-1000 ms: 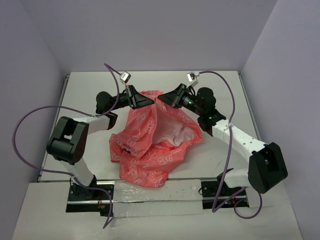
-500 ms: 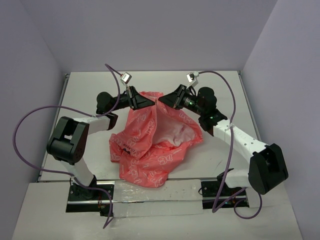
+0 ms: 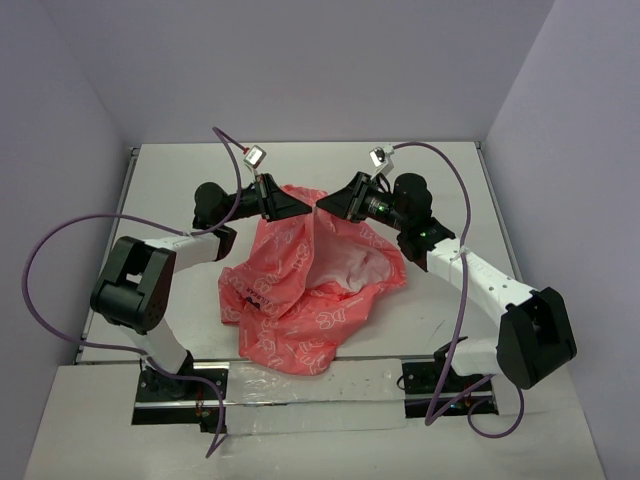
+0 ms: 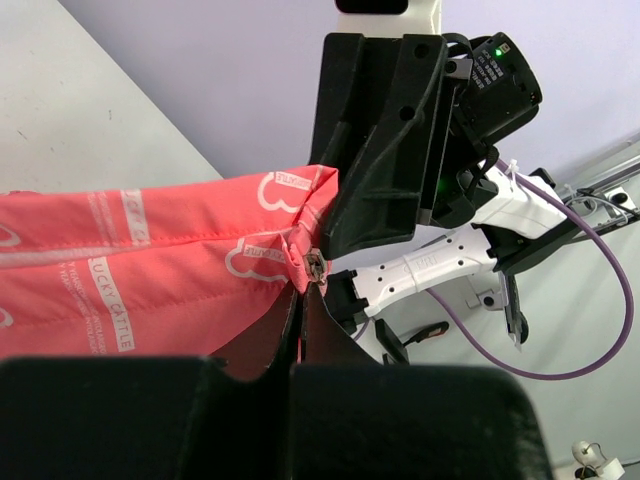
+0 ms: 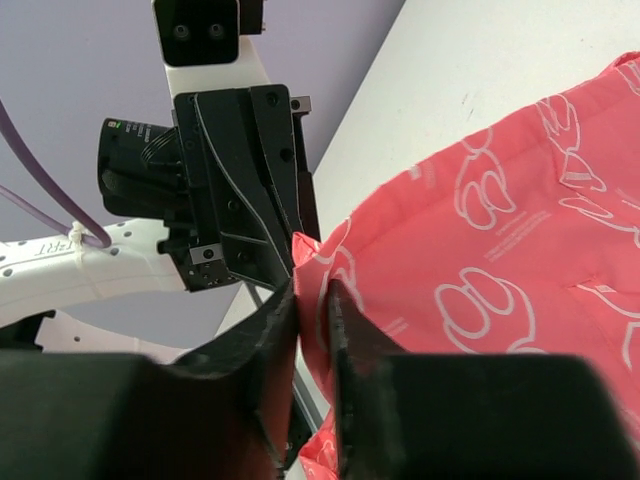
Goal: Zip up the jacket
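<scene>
A: Two arms up at the counter's (image 3: 170, 190) far end, tips nearly meeting. L fingers (image 4: 330, 345)?
B: Clamped shut on the top edge of the jacket (image 3: 310, 290), right by the zip pull (image 4: 314, 266).
A: R fingers (image 5: 270, 320)?
B: Parted a bit, pink edge between 'em. Rest of the jacket droops to the counter btwn the arms, crumpled, white lining showing.

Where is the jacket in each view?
Top external: jacket at the centre of the picture.
Left wrist: left half, reaching the middle.
Right wrist: right half.
Shared landmark: the pale table beneath it, seen in all three views.
</scene>
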You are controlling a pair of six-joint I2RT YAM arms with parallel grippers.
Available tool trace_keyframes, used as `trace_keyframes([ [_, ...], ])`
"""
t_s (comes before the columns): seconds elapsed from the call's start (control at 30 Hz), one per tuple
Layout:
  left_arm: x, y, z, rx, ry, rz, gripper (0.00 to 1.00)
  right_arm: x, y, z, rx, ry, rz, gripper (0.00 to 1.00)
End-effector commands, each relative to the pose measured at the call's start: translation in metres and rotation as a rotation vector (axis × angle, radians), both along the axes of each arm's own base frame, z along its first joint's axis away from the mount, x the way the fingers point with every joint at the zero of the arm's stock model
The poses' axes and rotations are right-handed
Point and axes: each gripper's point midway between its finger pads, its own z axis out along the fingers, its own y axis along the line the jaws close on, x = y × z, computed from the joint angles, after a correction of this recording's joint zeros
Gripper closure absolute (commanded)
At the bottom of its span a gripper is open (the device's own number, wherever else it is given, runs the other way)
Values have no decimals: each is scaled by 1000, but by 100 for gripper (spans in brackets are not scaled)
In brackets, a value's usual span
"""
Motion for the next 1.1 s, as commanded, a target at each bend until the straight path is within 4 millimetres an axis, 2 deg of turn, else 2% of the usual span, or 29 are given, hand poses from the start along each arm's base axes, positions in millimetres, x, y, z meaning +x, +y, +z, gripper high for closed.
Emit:
trace_keyframes([
  [0.0,-9,0,29,-32,-127,-17,100,-1,-3,29,38,-74,-10,87],
  [0.13,-9,0,29,-33,-128,-19,100,-1,-4,30,44,-77,-19,99],
  [0.17,-10,0,29,-33,-129,-21,100,0,-4,31,44,-77,-22,100],
  [0.5,-20,1,23,-25,-134,-55,100,10,-10,40,70,-100,-91,100],
  [0.83,-28,-3,15,3,-137,-73,100,29,-17,62,128,-135,-165,100],
  [1.07,-32,-6,9,15,-132,-94,100,33,-24,75,160,-157,-192,100],
])
